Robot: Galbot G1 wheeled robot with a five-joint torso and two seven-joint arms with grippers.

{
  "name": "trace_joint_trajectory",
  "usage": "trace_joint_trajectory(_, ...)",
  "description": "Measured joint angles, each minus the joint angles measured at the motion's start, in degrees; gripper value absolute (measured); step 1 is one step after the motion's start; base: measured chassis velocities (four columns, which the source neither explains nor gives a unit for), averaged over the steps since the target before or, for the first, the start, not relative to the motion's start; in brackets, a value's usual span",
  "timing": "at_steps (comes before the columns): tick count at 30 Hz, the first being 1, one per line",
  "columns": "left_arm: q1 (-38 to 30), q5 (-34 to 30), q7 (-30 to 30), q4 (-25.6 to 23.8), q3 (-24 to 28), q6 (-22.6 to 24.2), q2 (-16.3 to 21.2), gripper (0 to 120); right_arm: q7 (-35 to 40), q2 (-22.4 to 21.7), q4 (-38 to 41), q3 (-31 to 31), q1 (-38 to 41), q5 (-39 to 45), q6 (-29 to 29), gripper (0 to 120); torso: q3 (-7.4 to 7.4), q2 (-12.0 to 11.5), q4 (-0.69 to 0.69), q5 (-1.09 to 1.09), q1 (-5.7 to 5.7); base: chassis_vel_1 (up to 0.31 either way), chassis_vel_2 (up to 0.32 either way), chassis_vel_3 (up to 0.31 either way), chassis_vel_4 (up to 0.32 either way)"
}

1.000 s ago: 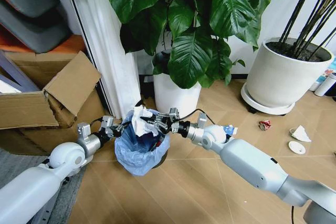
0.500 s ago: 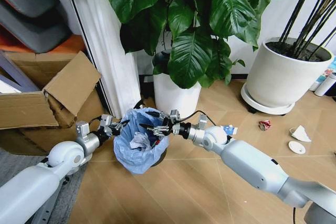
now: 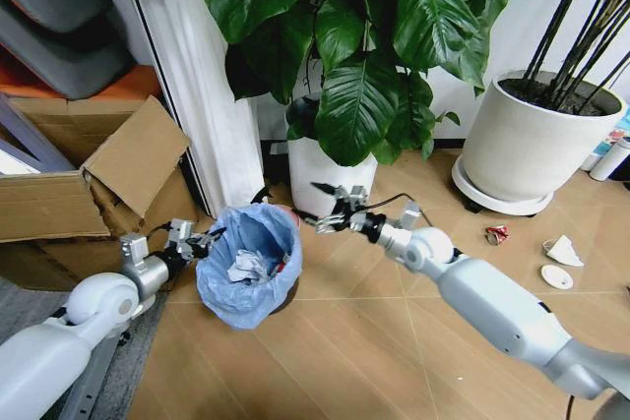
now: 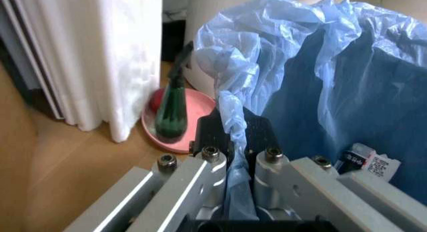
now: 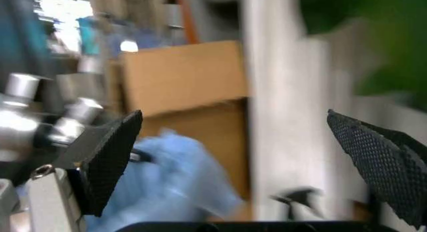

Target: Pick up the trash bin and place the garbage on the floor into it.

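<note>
The trash bin, black with a crinkly light-blue bag, sits low over the floor. My left gripper is shut on its rim; in the left wrist view its fingers pinch the bag's edge. A crumpled white paper wad lies inside, and a small printed carton shows at the bottom. To the right of the bin, my right gripper hangs open and empty, its black pads wide apart. On the floor to the right lie a crushed red can, a white paper piece and a white lid.
A torn cardboard box stands to the left and a white curtain behind the bin. A white plant pot is close behind my right gripper, a larger one at the right. A pink dish holds a green bottle.
My right gripper has opened, dropped the white paper wad into the bin and pulled back to the right. The bin, held by my left gripper, has moved left.
</note>
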Motion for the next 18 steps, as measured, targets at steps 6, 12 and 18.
trace_joint_trajectory(6,2.6,0.2,-0.1,-0.7,-4.8,0.0,-0.1,0,8.6,-1.6,-0.2,7.0,-7.1,-6.0,1.3,100,0.0,0.0,0.0,0.03,0.0,0.0,0.0,0.0,0.0)
trace_joint_trajectory(12,7.7,1.3,-0.2,-1.7,-11.1,0.0,-0.3,0,11.3,-2.7,-0.8,18.5,-18.8,-11.3,1.2,100,-0.01,0.0,-0.01,0.01,-0.01,0.0,0.0,0.0,0.0)
trace_joint_trajectory(18,12.4,2.7,-0.2,-2.7,-14.7,-0.2,-1.3,0,11.0,-1.9,-0.9,28.1,-26.4,-13.5,1.6,100,-0.01,0.0,0.01,0.01,-0.01,0.0,0.0,0.0,0.0)
